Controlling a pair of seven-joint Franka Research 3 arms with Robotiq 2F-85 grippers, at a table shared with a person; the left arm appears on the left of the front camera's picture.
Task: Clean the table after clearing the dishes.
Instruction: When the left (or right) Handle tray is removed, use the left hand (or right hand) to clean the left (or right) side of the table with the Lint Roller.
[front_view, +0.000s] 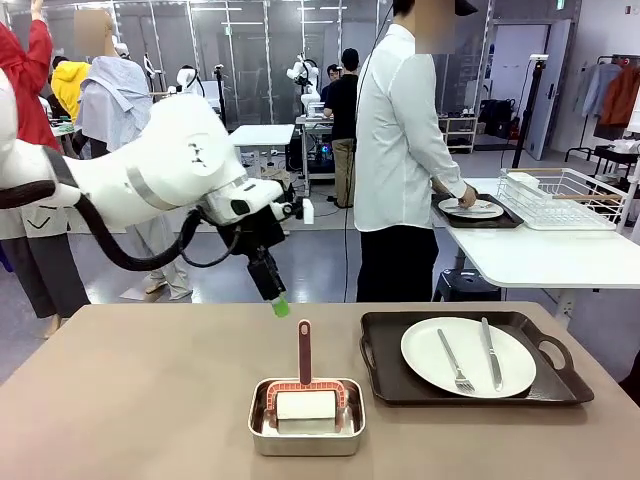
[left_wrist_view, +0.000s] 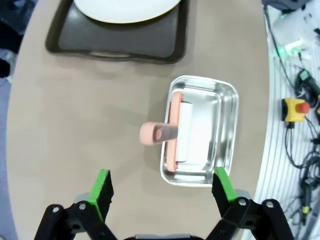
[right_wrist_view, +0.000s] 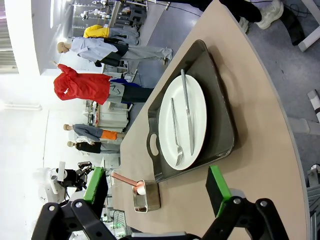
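Note:
The taupe table (front_view: 140, 400) carries a dark tray (front_view: 385, 375) with a white plate (front_view: 430, 350), a fork (front_view: 455, 362) and a knife (front_view: 490, 352) on it. My left gripper (front_view: 277, 303) hangs above the table's middle, open and empty. In the left wrist view it (left_wrist_view: 162, 186) hovers over a steel pan (left_wrist_view: 207, 130) holding a roller with a reddish handle (left_wrist_view: 157, 133). My right gripper (right_wrist_view: 155, 186) is open and empty, facing the tray (right_wrist_view: 220, 120) and plate (right_wrist_view: 195, 105) from the side. A second plate (front_view: 472, 208) lies on a tray on the far white table, under a person's hand.
The steel pan (front_view: 305, 447) with the roller (front_view: 304, 350) sits near the front edge, left of the tray. A person stands beyond the table at a white table (front_view: 540, 255) with a wire dish rack (front_view: 560, 197). Bare tabletop lies to the left.

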